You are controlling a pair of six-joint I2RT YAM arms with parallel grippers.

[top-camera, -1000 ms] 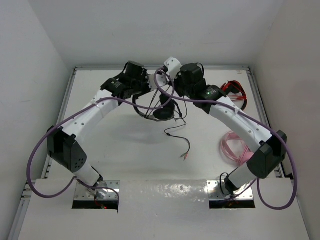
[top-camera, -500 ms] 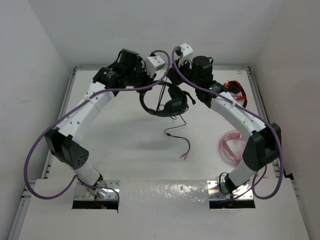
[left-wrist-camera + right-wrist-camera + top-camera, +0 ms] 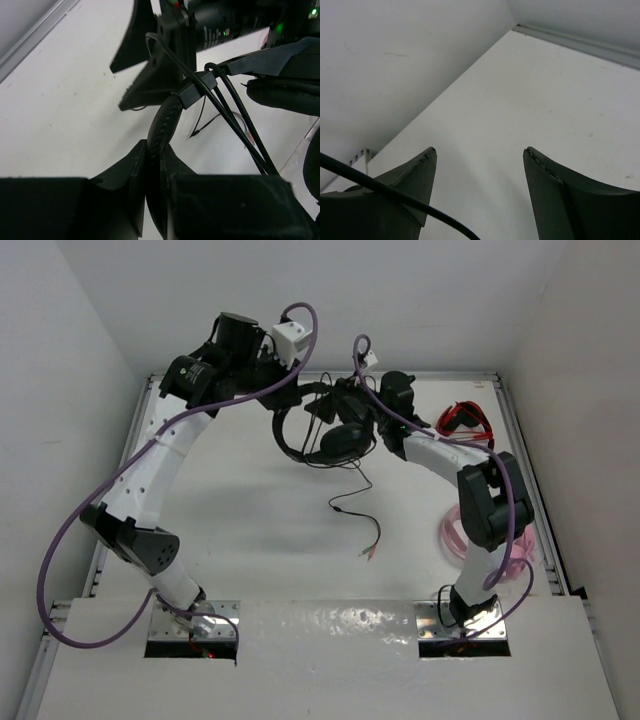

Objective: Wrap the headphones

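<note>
My left tool (image 3: 155,161), at upper left of the top view, pinches the headband of the headphones (image 3: 343,441), which hang at upper centre, their cable (image 3: 352,508) trailing onto the desk (image 3: 250,530). My right tool (image 3: 480,165), beside them, stands spread, gripping nothing.

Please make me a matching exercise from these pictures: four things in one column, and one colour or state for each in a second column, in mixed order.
Things:
1. headphones
2. left claw
3. right claw
4. far-right headset

Colours or states:
A. red
B. open
C. black, held above the table
D. shut on the headphones

Pairs: 1-C, 2-D, 3-B, 4-A
</note>
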